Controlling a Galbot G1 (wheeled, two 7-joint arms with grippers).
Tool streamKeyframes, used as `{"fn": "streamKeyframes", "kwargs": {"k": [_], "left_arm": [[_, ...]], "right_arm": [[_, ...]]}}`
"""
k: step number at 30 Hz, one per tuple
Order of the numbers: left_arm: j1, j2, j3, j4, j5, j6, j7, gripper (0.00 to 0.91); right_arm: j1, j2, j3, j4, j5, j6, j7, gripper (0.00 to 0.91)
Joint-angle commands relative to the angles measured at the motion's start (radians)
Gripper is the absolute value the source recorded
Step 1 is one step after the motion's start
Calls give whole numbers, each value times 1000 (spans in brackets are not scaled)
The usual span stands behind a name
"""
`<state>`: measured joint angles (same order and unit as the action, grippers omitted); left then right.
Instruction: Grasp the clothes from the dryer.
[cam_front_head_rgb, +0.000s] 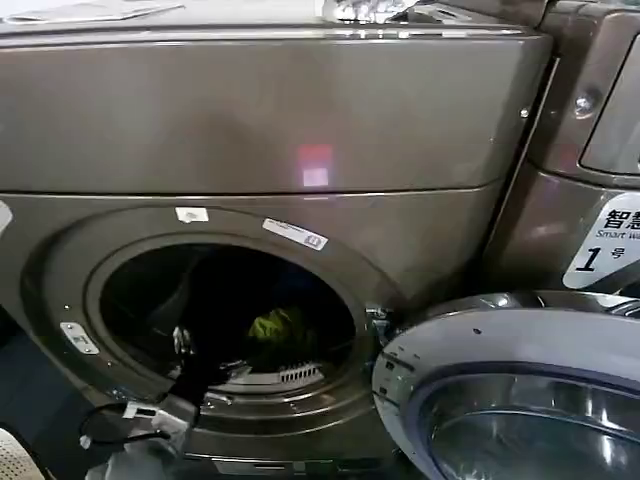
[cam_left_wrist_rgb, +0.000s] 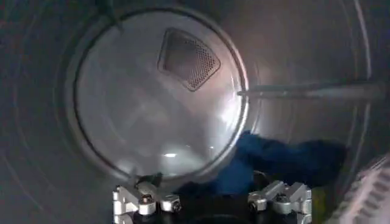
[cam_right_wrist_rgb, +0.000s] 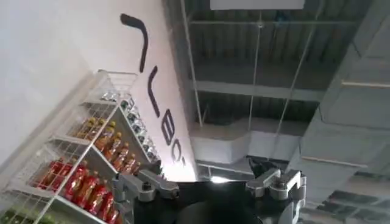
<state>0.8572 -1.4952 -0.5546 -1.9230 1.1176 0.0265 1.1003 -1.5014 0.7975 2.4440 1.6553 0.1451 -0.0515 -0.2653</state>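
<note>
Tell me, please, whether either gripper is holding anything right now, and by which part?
Nothing is held. The left gripper is inside the dryer with open, empty jaws; the right gripper is open too, pointing at the ceiling.

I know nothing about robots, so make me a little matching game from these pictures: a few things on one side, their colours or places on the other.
Things:
1. clothes
2. dryer door
3. left end effector
4. blue fabric

Descriptions:
A. swung open at the right
B. yellow-green
C. inside the drum, fingers open
D. lying on the drum floor near the left end effector

Pairs: 1-B, 2-A, 3-C, 4-D
</note>
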Motion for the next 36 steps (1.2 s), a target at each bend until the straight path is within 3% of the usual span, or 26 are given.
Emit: {"fn": "streamKeyframes", "kwargs": {"k": [1, 25, 36], "left_arm": [[-182, -33, 8, 168, 59, -95, 250, 907], [-189, 170, 154, 285, -107, -45, 254, 907], [-212, 182, 208, 383, -201, -1, 254, 907]], "right_arm": [[-10, 2, 0, 6, 2, 1, 1, 907], [17, 11, -59, 34, 4, -12, -5, 907], [23, 12, -80, 45, 6, -13, -7, 907]]}}
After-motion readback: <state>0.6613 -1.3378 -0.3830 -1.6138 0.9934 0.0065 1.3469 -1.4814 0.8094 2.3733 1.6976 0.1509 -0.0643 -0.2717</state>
